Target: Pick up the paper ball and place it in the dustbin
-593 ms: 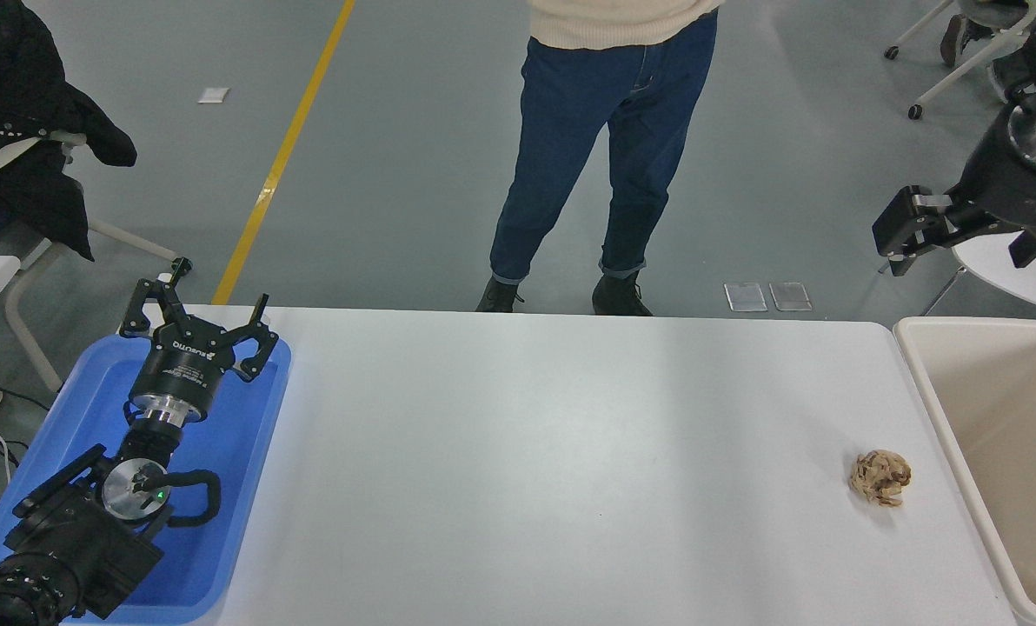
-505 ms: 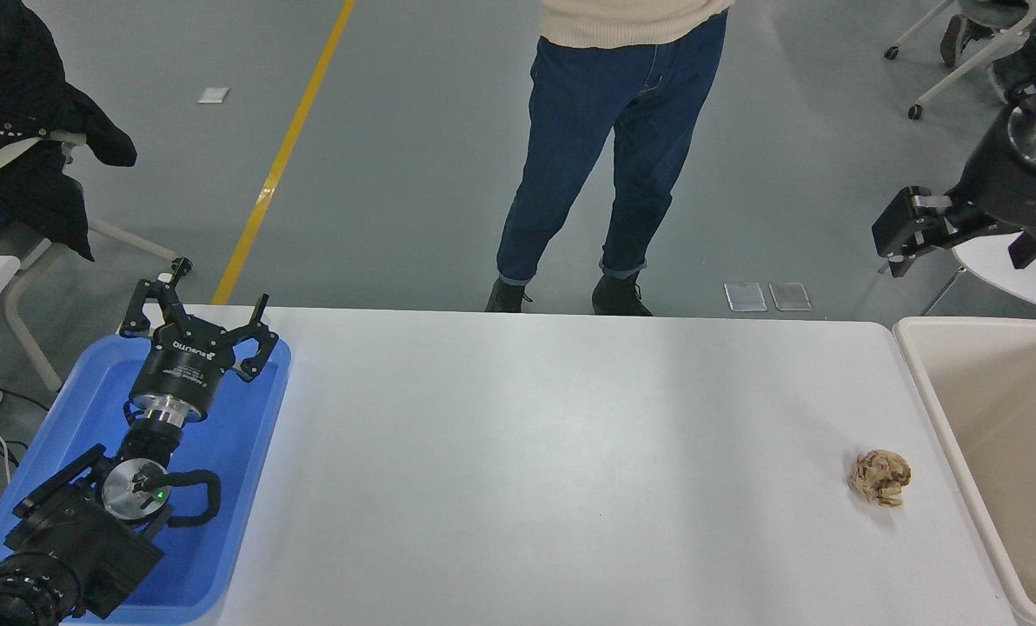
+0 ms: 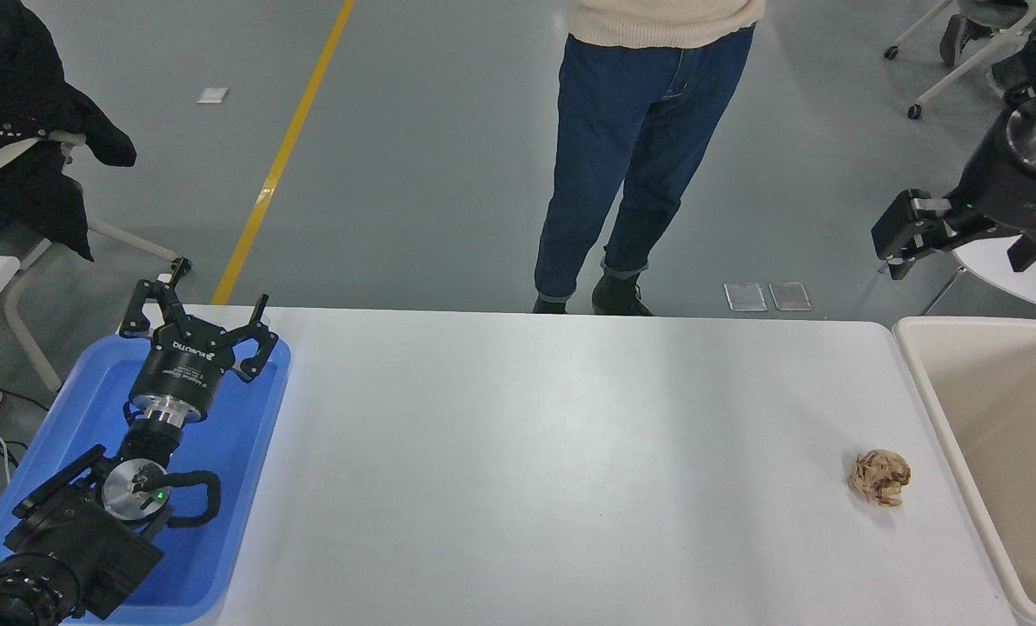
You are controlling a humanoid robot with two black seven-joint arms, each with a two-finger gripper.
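Head view: my right hand (image 3: 961, 239) raised, fingers apart, paper ball (image 3: 879, 476) well below it on desk (image 3: 527, 469). Risk: light wad skids from off-centre closure, missing dustbin (image 3: 996, 409) alongside.

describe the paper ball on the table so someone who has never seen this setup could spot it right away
Start at the white table and go to its right end, where the cream dustbin stands. The paper ball lies on the tabletop just left of the bin's rim, apart from it. It is the only crumpled tan-brown wad on the white surface.
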